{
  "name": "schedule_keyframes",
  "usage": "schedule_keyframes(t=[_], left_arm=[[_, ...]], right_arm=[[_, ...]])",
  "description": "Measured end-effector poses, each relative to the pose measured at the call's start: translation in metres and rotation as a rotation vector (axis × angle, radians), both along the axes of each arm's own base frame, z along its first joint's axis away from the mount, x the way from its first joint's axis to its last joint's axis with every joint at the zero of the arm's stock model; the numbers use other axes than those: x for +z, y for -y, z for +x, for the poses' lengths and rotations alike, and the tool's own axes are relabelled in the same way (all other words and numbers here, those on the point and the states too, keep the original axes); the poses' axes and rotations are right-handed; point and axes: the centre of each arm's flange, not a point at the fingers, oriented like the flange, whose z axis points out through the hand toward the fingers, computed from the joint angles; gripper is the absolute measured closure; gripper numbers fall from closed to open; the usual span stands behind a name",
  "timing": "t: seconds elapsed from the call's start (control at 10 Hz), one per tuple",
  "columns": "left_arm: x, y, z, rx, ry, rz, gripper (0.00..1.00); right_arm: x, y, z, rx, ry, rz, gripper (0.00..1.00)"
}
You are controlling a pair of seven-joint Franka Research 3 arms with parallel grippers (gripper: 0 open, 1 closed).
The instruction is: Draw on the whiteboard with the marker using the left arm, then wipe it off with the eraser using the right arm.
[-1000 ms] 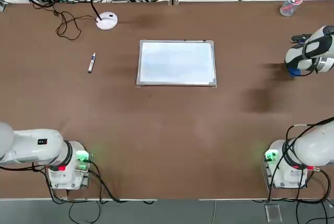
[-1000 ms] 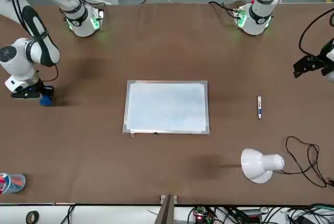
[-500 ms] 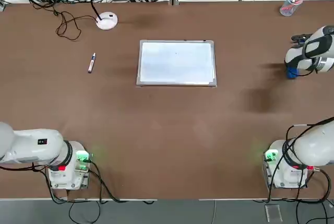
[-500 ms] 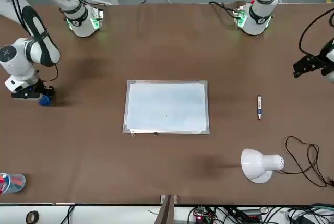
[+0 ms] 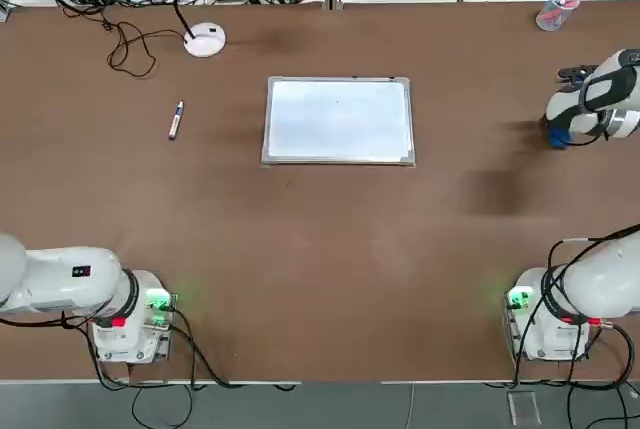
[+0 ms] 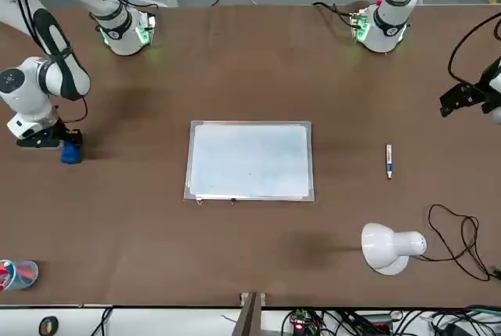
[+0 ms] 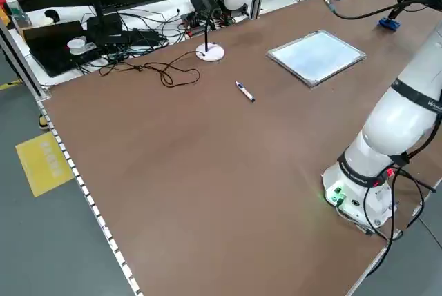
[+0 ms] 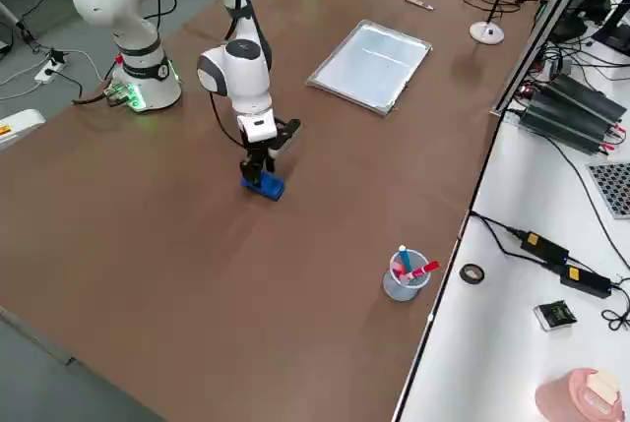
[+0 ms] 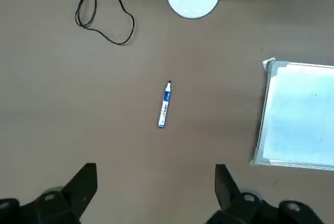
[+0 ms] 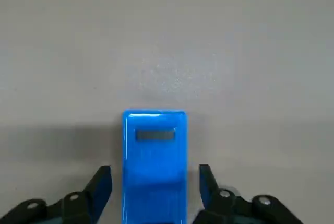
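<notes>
The eraser (image 10: pixel 154 164) lies lengthwise between the right gripper (image 10: pixel 154 182) fingers — jaws parted, clear of both its sides, gripping nothing — well right of the whiteboard (image 5: pixel 338 120).

left pincer (image 9: pixel 155 192) apart | marker (image 9: pixel 164 105) — near whiteboard (image 9: pixel 300 114)

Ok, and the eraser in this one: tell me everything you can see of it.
The eraser is a small bright blue rectangular block with rounded corners, smooth and plastic-looking, with a darker slot-like rectangle on its top face. It lies flat on the brown table, far to the robot's right of the whiteboard, under the right gripper. In the right wrist view the open fingers straddle it with a gap on each side, so nothing but the table seems to touch it.
</notes>
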Motion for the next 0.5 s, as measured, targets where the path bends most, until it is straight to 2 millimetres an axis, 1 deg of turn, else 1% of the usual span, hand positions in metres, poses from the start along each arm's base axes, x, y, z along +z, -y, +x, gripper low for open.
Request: schedule_keyframes(t=[0.1,0.2,0.5], left_arm=[[-0.0001,0.0,0.0,0.0,0.0,0.0,0.0],[-0.0001,0.0,0.0,0.0,0.0,0.0,0.0],[0.0002,0.0,0.0,0.0,0.0,0.0,0.0]], right_arm=[[0.0001,0.0004,-0.0001,-0.009,0.002,0.004,0.13],[0.0002,0.0001,0.0003,-0.015,0.004,0.006,0.01],[0.0031,-0.0002,0.0042,-0.03,0.016,0.012,0.0]])
